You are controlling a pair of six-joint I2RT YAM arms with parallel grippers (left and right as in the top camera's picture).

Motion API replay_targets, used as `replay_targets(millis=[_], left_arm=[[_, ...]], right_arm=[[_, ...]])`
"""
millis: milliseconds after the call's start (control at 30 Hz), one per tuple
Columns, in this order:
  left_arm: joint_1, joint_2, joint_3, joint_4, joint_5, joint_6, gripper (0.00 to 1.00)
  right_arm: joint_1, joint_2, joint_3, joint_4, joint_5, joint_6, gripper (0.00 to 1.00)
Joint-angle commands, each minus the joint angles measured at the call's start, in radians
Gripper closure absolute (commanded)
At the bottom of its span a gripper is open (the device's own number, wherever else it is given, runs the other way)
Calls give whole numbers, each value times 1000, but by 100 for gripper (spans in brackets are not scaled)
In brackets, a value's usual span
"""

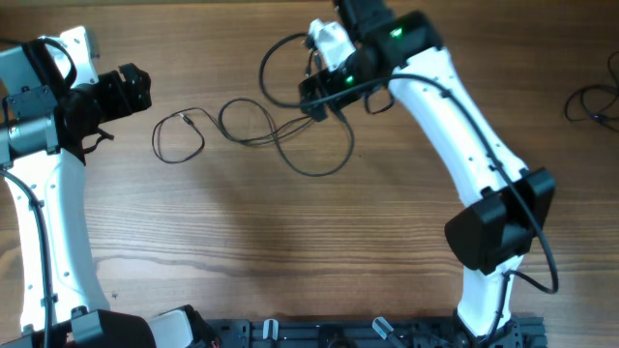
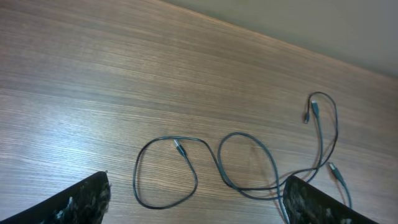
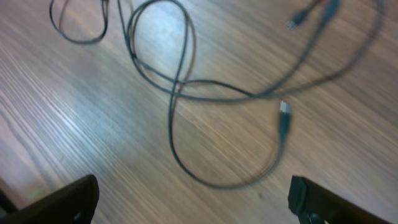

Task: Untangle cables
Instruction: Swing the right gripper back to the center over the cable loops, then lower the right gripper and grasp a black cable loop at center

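The cables (image 1: 259,139) are seen crossed in overlapping loops on the table (image 1: 290,251), toward 12 o'clock, so nearly all the untangling is judged to be left. Nothing is held. The left gripper (image 1: 143,90), at their 9 o'clock, and the right gripper (image 1: 321,101), over their 2 o'clock end, are shown with jaws apart.

It's a robotics lab by the look of it, not a home or a shop. Two white-and-black robot arms, the left arm (image 1: 48,222) and the right arm (image 1: 455,116), stand on a black rail (image 1: 290,333) along the near edge of a wood-grain counter (image 1: 290,242). A green light (image 1: 395,34) glows on the right arm's wrist. Thin black cables (image 1: 280,135) lie loose on the wood, with another coil (image 1: 588,101) at the far right edge. Behind the counter is a plain pale wall (image 2: 323,25).
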Motion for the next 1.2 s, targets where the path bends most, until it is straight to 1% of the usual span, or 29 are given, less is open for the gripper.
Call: replay_targets(millis=[0, 167, 300, 467, 533, 633, 833, 1033, 1167], left_arm=[[1, -14, 18, 0, 91, 2, 9], [1, -12, 18, -1, 107, 29, 9], [1, -11, 18, -11, 191, 108, 9], [5, -8, 18, -10, 190, 108, 8], [6, -7, 18, -5, 187, 109, 7], [9, -7, 18, -4, 188, 153, 7], [41, -4, 18, 3, 203, 152, 6], [40, -4, 18, 2, 237, 153, 6], [40, -4, 18, -1, 251, 152, 6]], right_arm=[[46, -6, -92, 84, -50, -32, 0], [97, 62, -131, 183, -64, -50, 0], [126, 124, -131, 237, -117, -110, 0], [138, 184, -131, 306, -135, -73, 0], [138, 199, -132, 315, -150, -72, 0], [138, 229, -132, 327, -150, -76, 0], [138, 249, -132, 356, -161, -82, 0], [138, 253, -132, 356, -172, -175, 0], [138, 265, -132, 384, -163, -185, 0]])
